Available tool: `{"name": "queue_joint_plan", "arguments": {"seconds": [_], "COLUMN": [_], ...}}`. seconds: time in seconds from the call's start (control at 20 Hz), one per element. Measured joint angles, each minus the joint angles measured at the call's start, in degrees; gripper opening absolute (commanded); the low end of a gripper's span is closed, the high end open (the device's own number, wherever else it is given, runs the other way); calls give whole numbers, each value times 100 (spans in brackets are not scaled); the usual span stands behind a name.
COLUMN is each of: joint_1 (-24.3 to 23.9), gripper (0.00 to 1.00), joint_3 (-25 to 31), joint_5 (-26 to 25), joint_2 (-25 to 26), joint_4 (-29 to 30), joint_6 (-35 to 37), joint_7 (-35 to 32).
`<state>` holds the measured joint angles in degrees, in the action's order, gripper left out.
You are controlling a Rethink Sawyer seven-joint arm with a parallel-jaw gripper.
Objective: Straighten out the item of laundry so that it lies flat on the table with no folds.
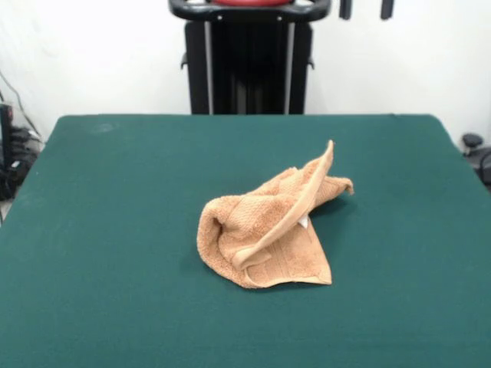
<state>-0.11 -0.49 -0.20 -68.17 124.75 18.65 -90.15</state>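
The orange-tan towel (268, 238) lies crumpled near the middle of the dark green table (107, 230). It is folded over itself, with one banded edge standing up in a ridge towards the far right. A small white tag (304, 222) peeks out under that ridge. My gripper (366, 9) shows only as two dark tips at the top edge, right of the pedestal. It is high above and far behind the towel. The tips stand apart with nothing between them.
The black pedestal (249, 61) stands at the table's far side, in front of a white wall. Dark cables and gear (11, 157) sit off the table's left edge. A dark object (477, 153) sits off the right edge.
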Motion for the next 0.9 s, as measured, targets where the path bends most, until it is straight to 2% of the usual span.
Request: {"name": "queue_joint_plan", "arguments": {"seconds": [0.3, 0.35, 0.45, 0.65, 0.9], "joint_1": [-128, -149, -144, -144, -117], "gripper": [100, 100, 100, 100, 100], "joint_3": [1, -15, -45, -112, -257], "joint_5": [4, 8, 27, 149, 443], "joint_2": [799, 1110, 1411, 1937, 2402], "joint_4": [-12, -33, -51, -55, -60], "joint_6": [-1300, -1690, -1997, -2280, -2284], "joint_7": [-1, -1, -1, -1, -1]}}
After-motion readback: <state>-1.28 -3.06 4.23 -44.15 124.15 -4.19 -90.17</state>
